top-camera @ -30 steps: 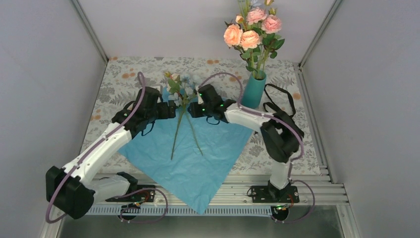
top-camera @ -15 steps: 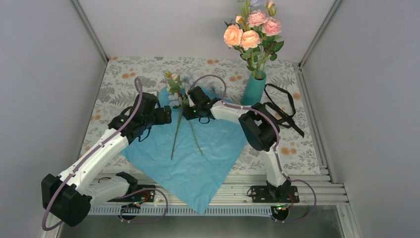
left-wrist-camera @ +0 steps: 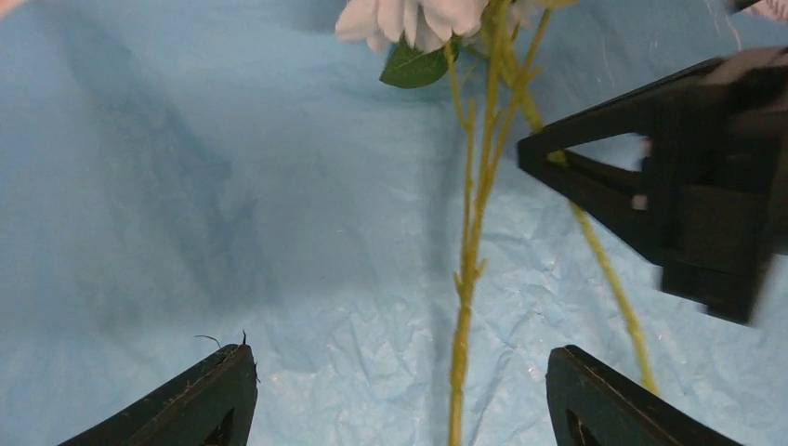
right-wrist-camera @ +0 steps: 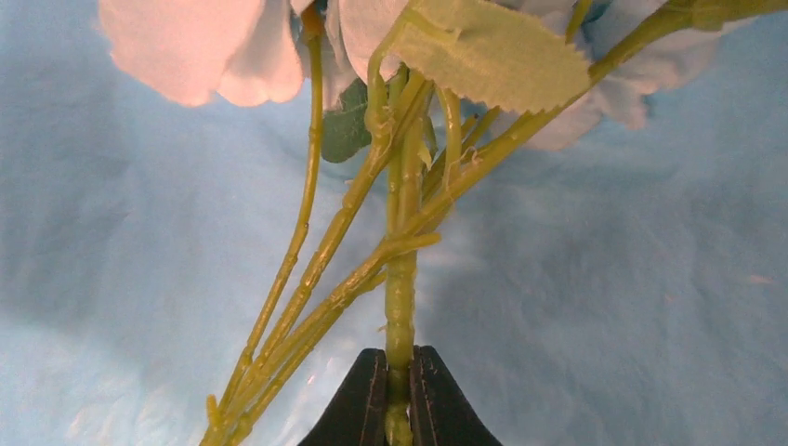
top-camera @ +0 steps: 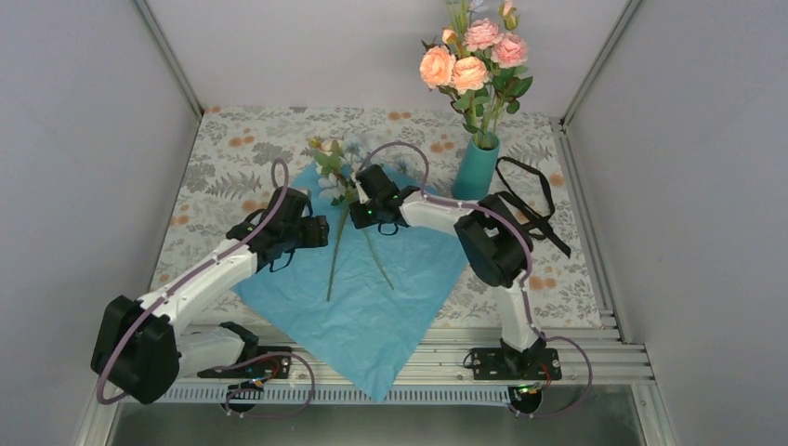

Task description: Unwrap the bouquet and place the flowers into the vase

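Just now the blue paper (top-camera: 372,307) lay spread on the bench (top-camera: 232,158), and the vase (top-camera: 476,172) beyond its right edge already held roses (top-camera: 469,60). My left hand (left-wrist-camera: 400,390) hung wide beside the remaining flowers (top-camera: 336,251), while my right hand (right-wrist-camera: 400,409) had just pinched shut on 1 stem (right-wrist-camera: 400,307), ready to lift it.

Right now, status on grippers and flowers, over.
Right gripper shut on a stem. Left gripper open, second stem below its fingers, ungripped, on the paper. Vase holds roses.
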